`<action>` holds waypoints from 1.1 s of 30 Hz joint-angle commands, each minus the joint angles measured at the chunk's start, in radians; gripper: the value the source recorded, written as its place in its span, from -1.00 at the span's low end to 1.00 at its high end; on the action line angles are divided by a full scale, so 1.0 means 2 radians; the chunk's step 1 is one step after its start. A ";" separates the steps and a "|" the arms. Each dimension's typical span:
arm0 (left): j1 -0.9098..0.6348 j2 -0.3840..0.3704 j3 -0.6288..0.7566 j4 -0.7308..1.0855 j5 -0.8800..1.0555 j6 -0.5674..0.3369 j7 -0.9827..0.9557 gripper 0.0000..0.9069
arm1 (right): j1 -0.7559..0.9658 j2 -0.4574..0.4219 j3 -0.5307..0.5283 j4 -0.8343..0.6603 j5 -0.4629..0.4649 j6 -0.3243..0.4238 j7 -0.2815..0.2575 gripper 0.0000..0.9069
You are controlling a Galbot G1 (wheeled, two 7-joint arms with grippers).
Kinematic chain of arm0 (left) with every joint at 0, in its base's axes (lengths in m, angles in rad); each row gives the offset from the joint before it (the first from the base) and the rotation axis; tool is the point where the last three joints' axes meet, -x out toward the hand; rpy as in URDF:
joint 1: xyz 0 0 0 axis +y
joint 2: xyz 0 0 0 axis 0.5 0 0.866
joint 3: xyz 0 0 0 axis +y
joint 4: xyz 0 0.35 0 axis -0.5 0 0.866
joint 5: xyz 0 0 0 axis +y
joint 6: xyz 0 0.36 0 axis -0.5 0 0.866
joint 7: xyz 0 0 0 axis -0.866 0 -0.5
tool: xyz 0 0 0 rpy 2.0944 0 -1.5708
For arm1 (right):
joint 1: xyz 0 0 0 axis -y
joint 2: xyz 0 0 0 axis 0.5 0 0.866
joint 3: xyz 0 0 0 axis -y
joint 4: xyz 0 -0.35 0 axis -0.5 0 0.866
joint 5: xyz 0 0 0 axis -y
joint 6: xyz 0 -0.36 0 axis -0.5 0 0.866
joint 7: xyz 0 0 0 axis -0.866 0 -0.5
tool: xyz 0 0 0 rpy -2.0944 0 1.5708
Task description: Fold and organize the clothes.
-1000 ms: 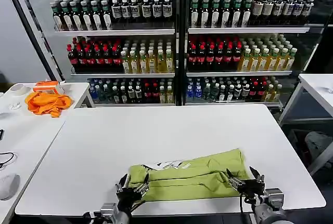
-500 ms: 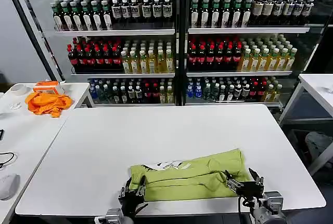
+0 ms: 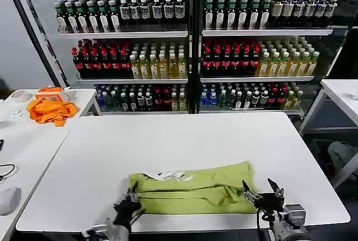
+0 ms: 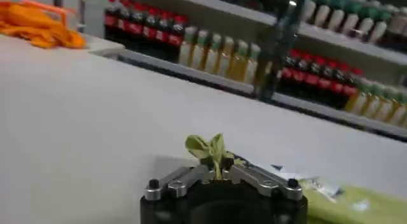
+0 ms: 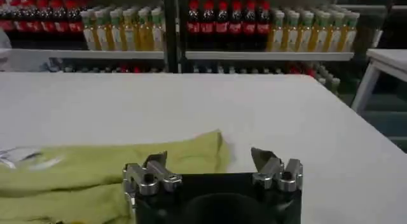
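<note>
The lime yellow-green T-shirt (image 3: 196, 188) lies folded into a long band near the front edge of the white table (image 3: 184, 137), with a white label (image 3: 173, 176) showing at its top edge. My left gripper (image 3: 127, 206) is at the band's left end. In the left wrist view the left gripper (image 4: 214, 165) is shut on a pinched tuft of the green cloth, and the rest of the shirt (image 4: 356, 206) trails off to the right. My right gripper (image 3: 262, 192) stands open at the band's right end. In the right wrist view the right gripper (image 5: 208, 160) holds nothing, with the shirt (image 5: 95, 174) beside one finger.
An orange cloth (image 3: 51, 110) lies on a second table at the left, next to an orange box (image 3: 49, 92). Shelves of bottles (image 3: 190, 45) stand behind the table. Another white table (image 3: 342, 93) is at the right. The table surface beyond the shirt is bare.
The shirt has slid to the left along the front edge, drawn by the left gripper, which moved left. Its right end now lies at the left finger of the right gripper, which stayed open in place.
</note>
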 commanded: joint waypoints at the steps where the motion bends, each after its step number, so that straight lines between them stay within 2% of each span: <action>1: 0.017 0.093 -0.216 -0.002 -0.134 0.002 0.006 -0.96 | 0.011 -0.009 0.000 -0.003 0.011 0.000 0.000 1.00; 5: 0.022 0.120 -0.278 0.001 -0.172 0.012 0.009 -0.96 | 0.018 -0.012 -0.001 -0.006 0.015 0.000 0.000 1.00; 9: 0.022 0.121 -0.277 -0.053 -0.246 0.030 0.006 -0.96 | 0.020 -0.013 -0.003 -0.007 0.016 0.000 0.000 1.00; 14: 0.010 0.087 -0.203 -0.134 -0.318 0.043 0.018 -0.96 | 0.017 -0.013 -0.004 -0.008 0.015 0.000 0.001 1.00; 15: 0.005 0.063 -0.167 -0.154 -0.354 0.052 0.020 -0.96 | 0.017 -0.013 -0.003 -0.008 0.014 0.000 0.001 1.00; 17: -0.006 0.043 -0.133 -0.160 -0.383 0.061 0.020 -0.96 | 0.015 -0.016 -0.002 -0.007 0.014 0.000 0.001 1.00; 18: -0.012 0.028 -0.112 -0.156 -0.390 0.062 0.021 -0.96 | 0.014 -0.018 -0.002 -0.007 0.014 0.000 0.001 1.00; 24: -0.020 0.005 -0.009 -0.120 -0.392 0.061 0.032 -0.96 | 0.016 -0.028 0.005 -0.008 0.017 0.000 0.000 1.00; 33: -0.065 -0.034 0.067 -0.040 -0.353 0.060 0.037 -0.96 | 0.019 -0.021 0.003 -0.019 0.016 0.001 0.001 1.00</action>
